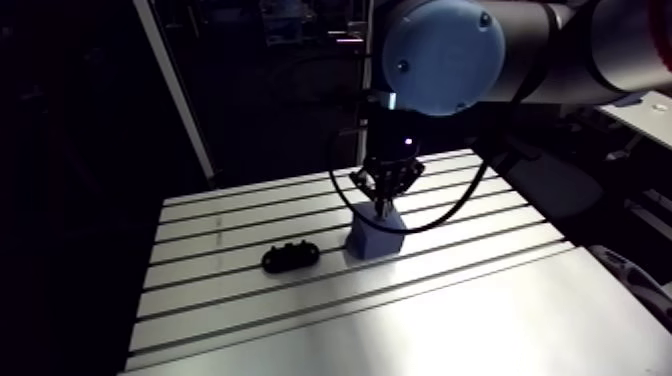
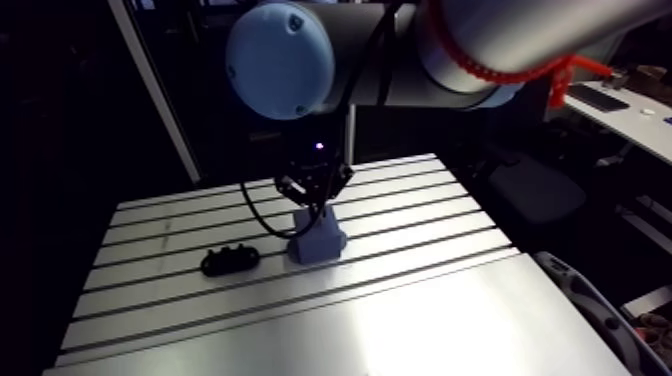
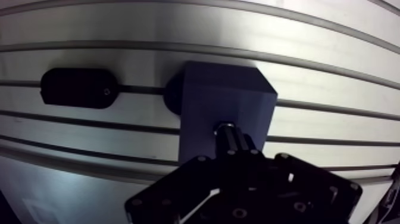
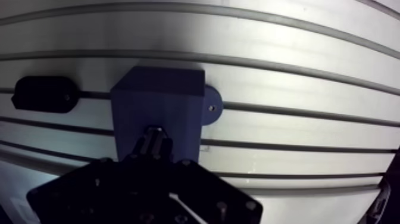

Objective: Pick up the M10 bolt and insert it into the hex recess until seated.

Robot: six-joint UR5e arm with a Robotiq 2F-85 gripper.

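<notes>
A blue block [image 3: 220,98] stands on the slotted table [image 1: 450,310], held down by a rounded foot tab [image 4: 212,107] with a screw. My gripper [image 3: 235,154] hangs straight over the block's top face, shut on the dark M10 bolt [image 3: 228,134]. The bolt points down at that face and its tip is at or in the block's top. The hex recess itself is hidden under the bolt and fingers. In the arm view the gripper [image 1: 381,206] sits right on top of the block [image 1: 377,238].
A black oval holder [image 1: 290,256] lies in a table slot beside the block, a short way to its left in the arm view, and it shows in the wrist view [image 3: 77,87] too. Grooves run across only the back part of the table.
</notes>
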